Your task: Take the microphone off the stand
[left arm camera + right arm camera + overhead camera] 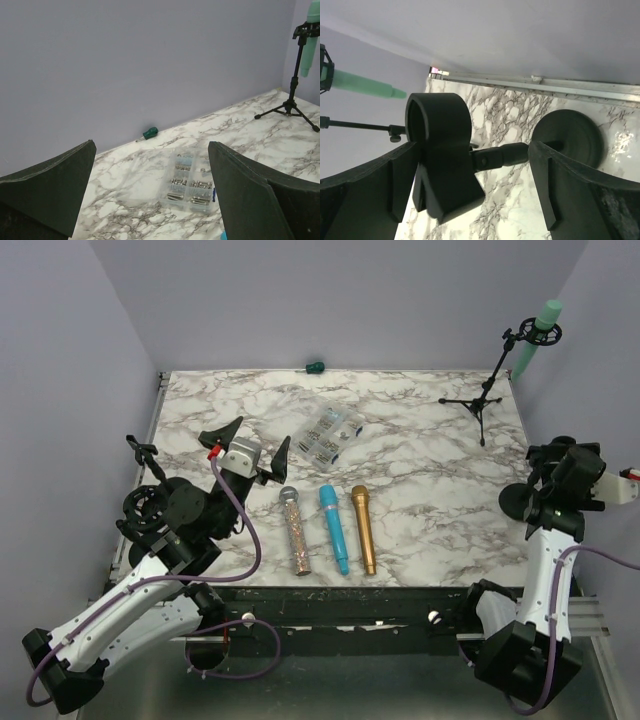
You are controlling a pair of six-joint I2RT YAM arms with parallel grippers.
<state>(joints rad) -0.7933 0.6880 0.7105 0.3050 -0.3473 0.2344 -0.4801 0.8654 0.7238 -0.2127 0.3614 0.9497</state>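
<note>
Microphone (547, 316) sits on its stand (490, 385); right fingers (565, 190) gape around a clip (440, 155).

Behind the parts box (333, 432) a screwdriver (314, 367) is laid, before it three loose microphones (334, 528) are ranged, and to its right the stand (486, 400) is set, a microphone (537, 337) held in it.

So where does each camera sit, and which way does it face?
Top external: overhead from behind, looking down on the table; left arm and right arm show.
Left wrist: facing the back wall past the screwdriver; left fingers show.
Right wrist: rolled sideways, facing the black clip stand between the right fingers.
Shared: all three see the green microphone.
</note>
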